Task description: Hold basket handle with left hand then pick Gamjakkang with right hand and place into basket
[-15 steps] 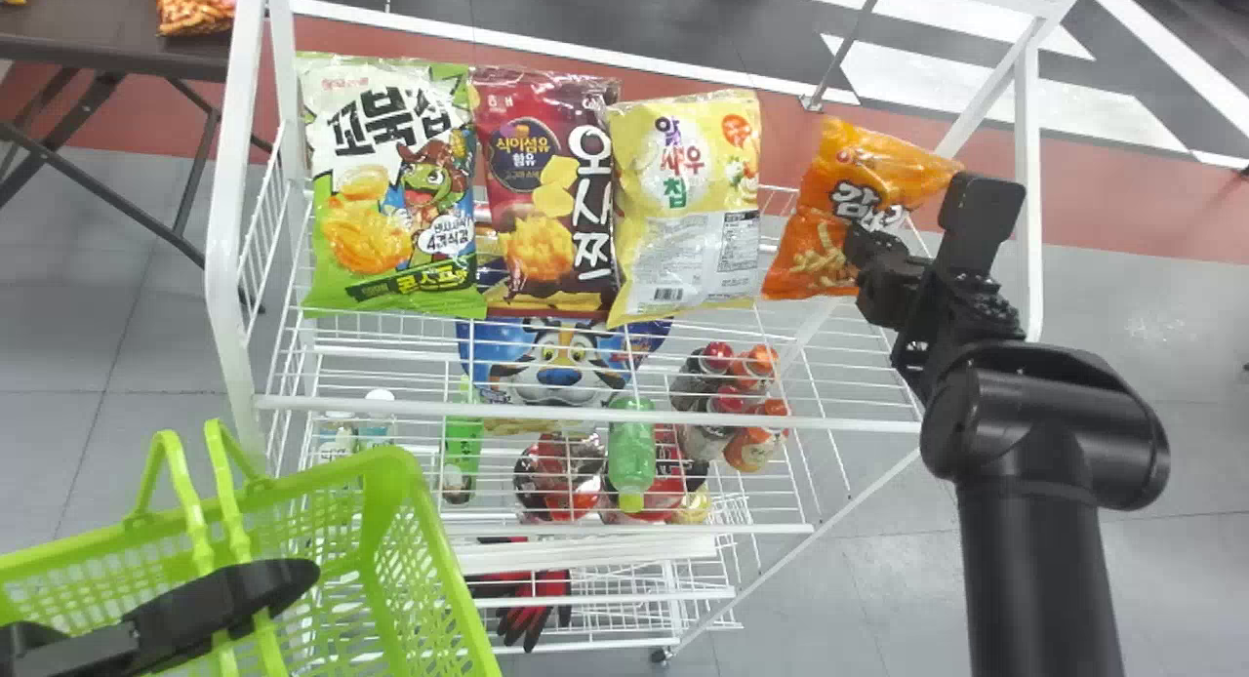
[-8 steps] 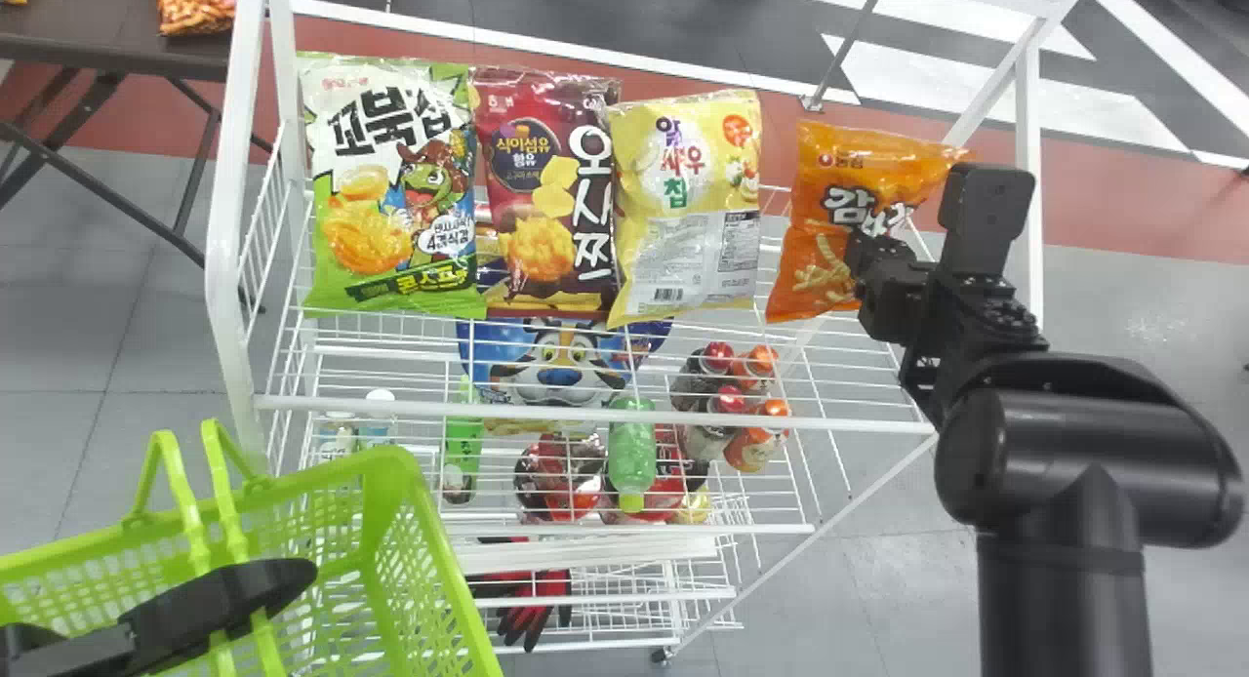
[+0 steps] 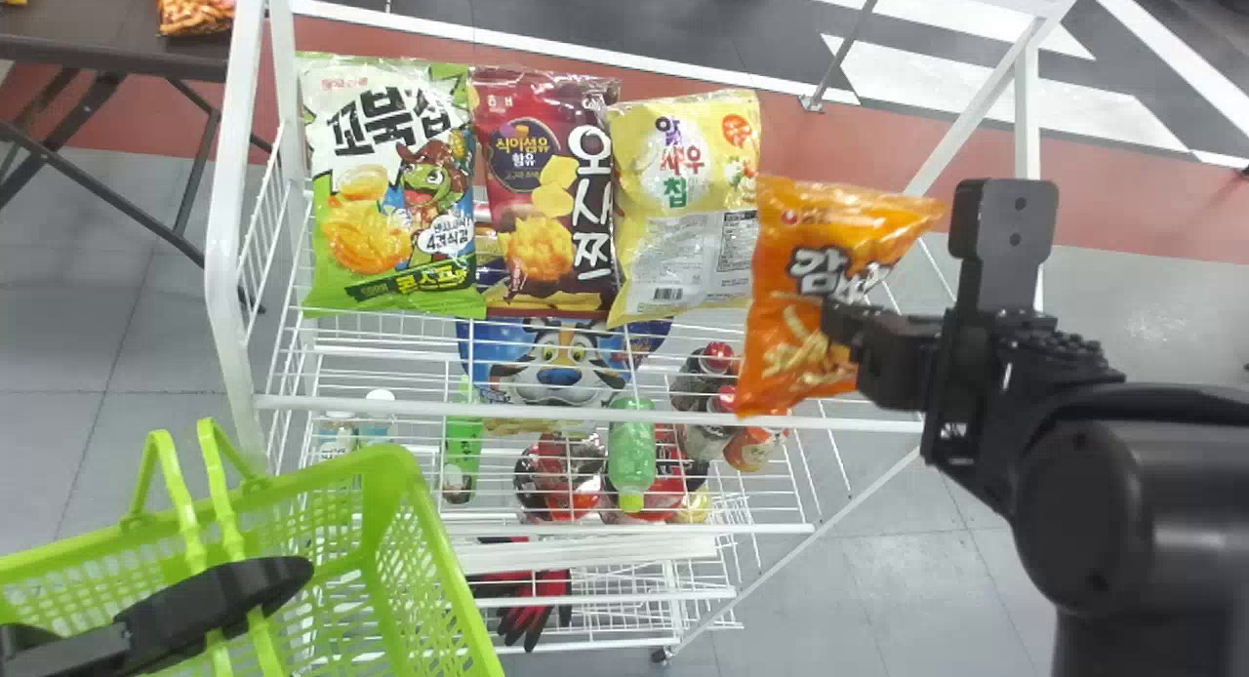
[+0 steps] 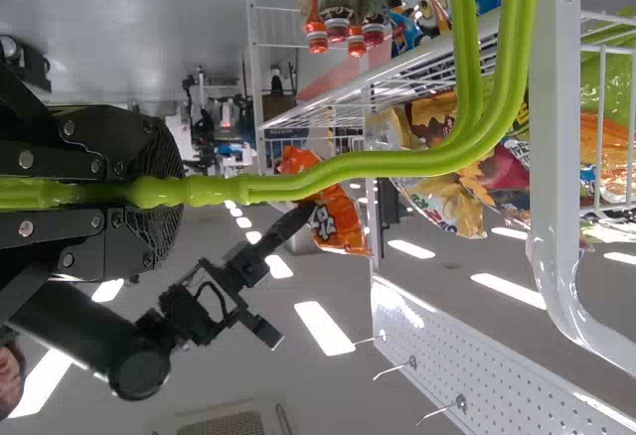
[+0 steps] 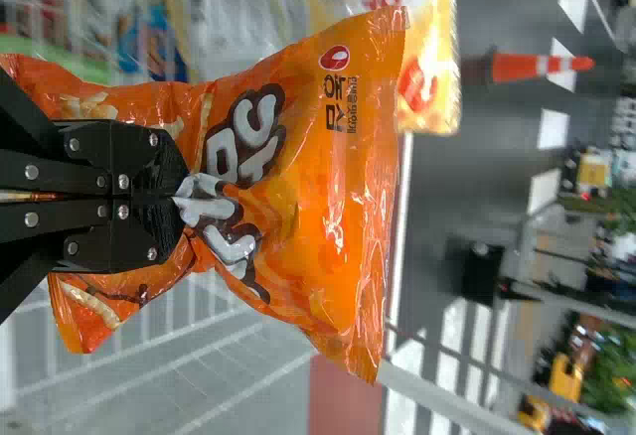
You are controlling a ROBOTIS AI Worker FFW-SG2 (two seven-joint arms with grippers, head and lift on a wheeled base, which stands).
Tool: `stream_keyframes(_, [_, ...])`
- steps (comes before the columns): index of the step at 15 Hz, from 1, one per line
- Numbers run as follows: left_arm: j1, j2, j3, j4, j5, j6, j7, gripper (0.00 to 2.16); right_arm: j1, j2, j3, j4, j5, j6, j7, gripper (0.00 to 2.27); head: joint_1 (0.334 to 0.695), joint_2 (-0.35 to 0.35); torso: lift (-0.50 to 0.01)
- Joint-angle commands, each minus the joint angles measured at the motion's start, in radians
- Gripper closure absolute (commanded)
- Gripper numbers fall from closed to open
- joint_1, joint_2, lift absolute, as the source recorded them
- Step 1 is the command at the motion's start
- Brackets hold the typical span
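Observation:
My right gripper (image 3: 841, 328) is shut on the orange Gamjakkang bag (image 3: 795, 365), held in the air at the right front of the shelf. In the right wrist view the gripper (image 5: 181, 200) pinches the middle of the bag (image 5: 328, 187), creasing the film. At the lower left, my left gripper (image 3: 283, 579) lies across the handles of the green basket (image 3: 410, 521). The left wrist view has the gripper (image 4: 149, 192) shut on the green handle (image 4: 397, 164), with the bag (image 4: 338, 221) and right arm farther off.
A white wire shelf (image 3: 585, 418) carries a green bag (image 3: 390, 189), a dark red bag (image 3: 542, 199) and a yellow bag (image 3: 683, 209) on top. Several bottles (image 3: 751, 448) and other goods stand on lower levels. A dark table (image 3: 107, 48) is at the back left.
My right gripper has drawn the orange bag off toward the robot and a little left, away from the shelf's back right. The left gripper and basket are almost unmoved.

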Motion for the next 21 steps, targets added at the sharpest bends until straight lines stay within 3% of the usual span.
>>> stream_keyframes(1, [-0.001,-0.001,0.000,0.002,0.001,0.000,-0.001,2.15,0.021,0.000,0.024,-0.107,-0.066,0.105,0.017,2.25,0.695,-0.350,-0.017])
stream_keyframes(4, [-0.001,0.000,0.000,0.003,0.001,0.000,-0.001,2.15,0.041,0.000,0.077,-0.173,-0.165,0.105,0.026,2.25,0.695,-0.335,-0.017])
stream_keyframes(9, [-0.002,0.000,0.002,0.003,0.006,0.000,-0.003,2.15,0.075,-0.002,0.294,-0.142,-0.165,0.105,0.048,2.25,0.695,-0.184,-0.017])
stream_keyframes(11, [-0.002,-0.001,0.002,0.003,0.008,0.000,-0.006,2.15,0.078,-0.002,0.373,-0.098,-0.164,0.105,0.055,2.25,0.695,-0.106,-0.017])
stream_keyframes(15, [-0.002,-0.001,0.000,0.002,0.009,0.000,-0.010,2.15,0.075,-0.002,0.495,0.034,-0.175,0.105,0.075,2.25,0.695,-0.017,-0.017])
stream_keyframes(19, [-0.004,-0.001,0.000,0.006,0.014,0.000,-0.012,2.15,0.067,0.005,0.538,0.218,-0.284,0.023,0.135,2.25,0.695,0.084,-0.017])
stream_keyframes(21, [-0.005,-0.001,0.000,0.011,0.017,0.000,-0.013,2.15,0.067,0.008,0.551,0.275,-0.287,-0.081,0.147,2.16,0.695,0.127,-0.017])
